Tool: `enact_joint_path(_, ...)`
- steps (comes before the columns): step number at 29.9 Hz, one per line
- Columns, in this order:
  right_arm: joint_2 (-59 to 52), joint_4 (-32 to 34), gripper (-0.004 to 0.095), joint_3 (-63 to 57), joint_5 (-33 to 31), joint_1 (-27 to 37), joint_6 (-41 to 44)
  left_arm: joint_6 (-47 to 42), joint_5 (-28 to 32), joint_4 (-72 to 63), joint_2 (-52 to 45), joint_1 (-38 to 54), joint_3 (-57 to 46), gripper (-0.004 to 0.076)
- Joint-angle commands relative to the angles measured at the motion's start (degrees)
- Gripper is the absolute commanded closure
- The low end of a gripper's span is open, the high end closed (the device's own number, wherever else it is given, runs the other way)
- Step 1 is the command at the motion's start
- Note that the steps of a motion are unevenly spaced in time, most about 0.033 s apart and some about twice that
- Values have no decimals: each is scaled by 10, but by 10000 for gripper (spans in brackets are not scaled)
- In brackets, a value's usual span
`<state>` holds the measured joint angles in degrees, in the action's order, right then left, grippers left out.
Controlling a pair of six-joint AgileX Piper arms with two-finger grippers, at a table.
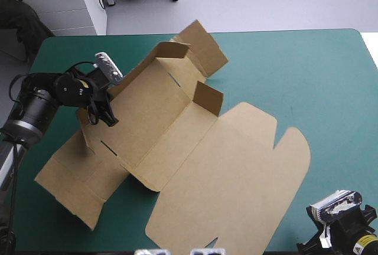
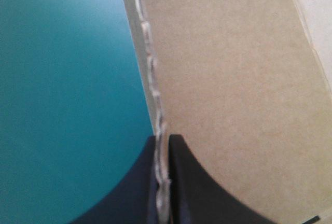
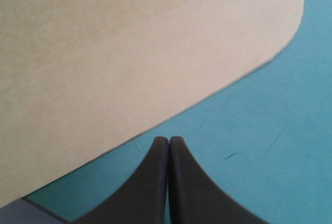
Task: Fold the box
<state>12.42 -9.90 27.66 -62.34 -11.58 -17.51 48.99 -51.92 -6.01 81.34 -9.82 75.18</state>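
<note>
**Inspector:** Position of the box?

**Recorder:** The brown box (image 1: 177, 143) lies opened out on the teal-green cover (image 1: 307, 72). It runs aslant from the cover's near left toward the middle. The lid (image 1: 236, 178) is flat, pointing to the near right with its rounded edge outward. At the far end a wall (image 1: 174, 51) and a short flap (image 1: 208, 98) stand raised. The near-left panels are lifted and slanting.

**Inspector:** Left gripper?

**Recorder:** The left gripper (image 2: 162, 142) is at the box's left side. Its black fingers are all but together, with the board's edge pinched between them.

**Inspector:** Right gripper?

**Recorder:** The right gripper (image 3: 168, 140) is by the cover's near right corner. Its fingers are pressed together with nothing between them. It sits over bare cover, just beside the lid's curved edge and apart from the board.
</note>
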Motion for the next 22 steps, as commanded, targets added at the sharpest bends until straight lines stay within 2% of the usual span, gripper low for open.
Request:
enact_joint_path(1,8,-6,927,14,35,-1,-4,27,74,37,-18,-67,21,731)
enact_joint_path(6,8,-6,927,14,35,-1,-4,27,125,124,-18,-173,21,731)
enact_joint_path(10,8,-6,927,14,35,-1,-4,26,193,189,-18,-241,21,731)
enact_joint_path(17,8,-6,927,14,35,-1,-4,27,310,247,-17,-278,21,731)
enact_joint_path(22,8,-6,927,14,35,-1,-4,27,333,303,-17,-278,-3,731)
